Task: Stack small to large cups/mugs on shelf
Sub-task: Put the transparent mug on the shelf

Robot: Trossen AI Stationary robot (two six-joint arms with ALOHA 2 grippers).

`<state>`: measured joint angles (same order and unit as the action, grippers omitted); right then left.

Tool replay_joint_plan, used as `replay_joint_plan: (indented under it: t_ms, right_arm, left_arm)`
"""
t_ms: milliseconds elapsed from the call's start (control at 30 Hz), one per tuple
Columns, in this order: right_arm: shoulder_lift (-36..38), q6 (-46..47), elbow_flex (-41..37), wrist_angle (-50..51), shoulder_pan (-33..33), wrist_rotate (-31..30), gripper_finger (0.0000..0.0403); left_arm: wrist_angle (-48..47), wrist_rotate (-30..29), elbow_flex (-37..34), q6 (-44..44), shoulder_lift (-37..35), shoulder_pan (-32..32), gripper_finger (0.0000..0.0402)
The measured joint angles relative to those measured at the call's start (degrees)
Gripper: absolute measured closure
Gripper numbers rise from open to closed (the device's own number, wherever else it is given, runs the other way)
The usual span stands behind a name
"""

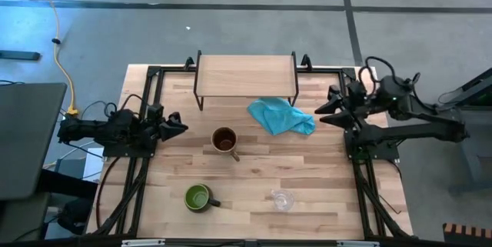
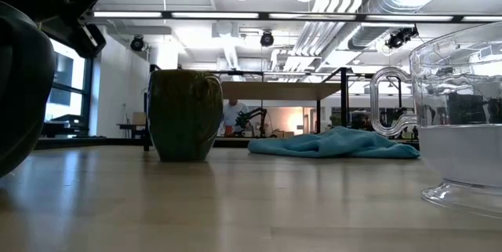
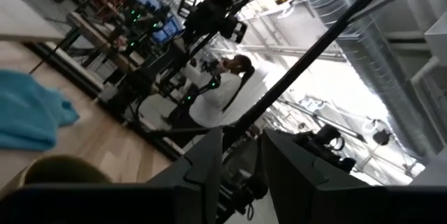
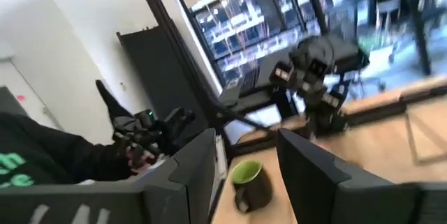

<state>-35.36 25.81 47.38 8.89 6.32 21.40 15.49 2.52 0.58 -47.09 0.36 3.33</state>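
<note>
my left gripper (image 1: 181, 126) waits at its side of the table, fingers a little apart and holding nothing; the right gripper (image 1: 321, 111) is also empty, fingers apart, at the opposite edge. the tan-brown mug (image 1: 224, 140) stands nearest the left one, the dark green-lined mug (image 1: 197, 197) and the clear glass cup (image 1: 282, 199) further away. i worry about the blue cloth (image 1: 280, 115) just beside the shelf (image 1: 246, 71): it may snag a carried mug, and the glass may slip. the wooden table (image 1: 323, 178) stands in a workshop; a person (image 3: 227, 88) is behind.
</note>
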Motion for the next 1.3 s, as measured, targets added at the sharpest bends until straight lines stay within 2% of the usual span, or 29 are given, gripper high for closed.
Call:
replay_joint_plan:
  t_ms: [133, 300, 467, 1033, 1300]
  right_arm:
    - [-2.2, 6.8, 0.5, 4.4, -0.6, 2.3, 0.0258]
    - [-5.8, 13.9, 0.5, 10.1, -4.8, 2.5, 0.0258]
    - [-9.6, 18.2, 0.5, 10.5, -9.5, 2.5, 0.0258]
    - [-22.7, 33.1, 0.5, 14.0, -23.5, 0.5, 0.0258]
    - [-27.6, 37.3, 0.5, 14.4, -28.8, -7.5, 0.0258]
  left_arm:
    - [-0.8, 1.3, 0.0, -3.6, 0.0, 0.0, 0.0311]
    - [-2.0, 5.8, 0.0, -7.6, 0.0, 0.0, 0.0311]
    - [-4.4, 8.4, 0.0, -8.9, 0.0, 0.0, 0.0311]
    - [-7.1, 8.6, 0.0, -9.0, 0.0, 0.0, 0.0311]
    - [-7.2, 8.6, 0.0, -9.0, 0.0, 0.0, 0.0311]
